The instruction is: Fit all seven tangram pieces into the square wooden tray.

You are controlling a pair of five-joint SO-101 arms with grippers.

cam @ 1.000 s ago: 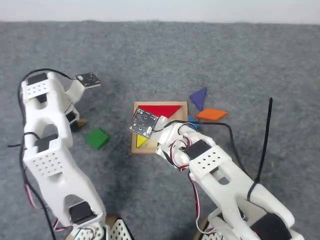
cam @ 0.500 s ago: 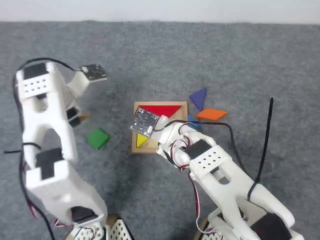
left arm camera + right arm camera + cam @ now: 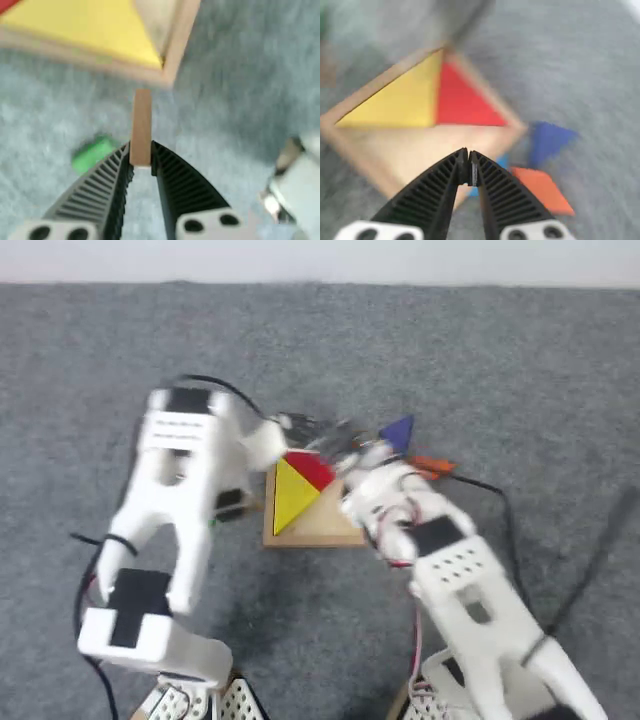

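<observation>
High view: mid-frame, square wooden tray [image 3: 325,527] holding yellow triangle [image 3: 290,495] and red triangle [image 3: 315,468]. Left wrist view: left gripper [image 3: 141,152] clamped on tan piece [image 3: 142,122], edge-on beside tray corner, probably for slotting in. Right wrist view: right gripper [image 3: 469,161] closed on nothing, over tray.
</observation>
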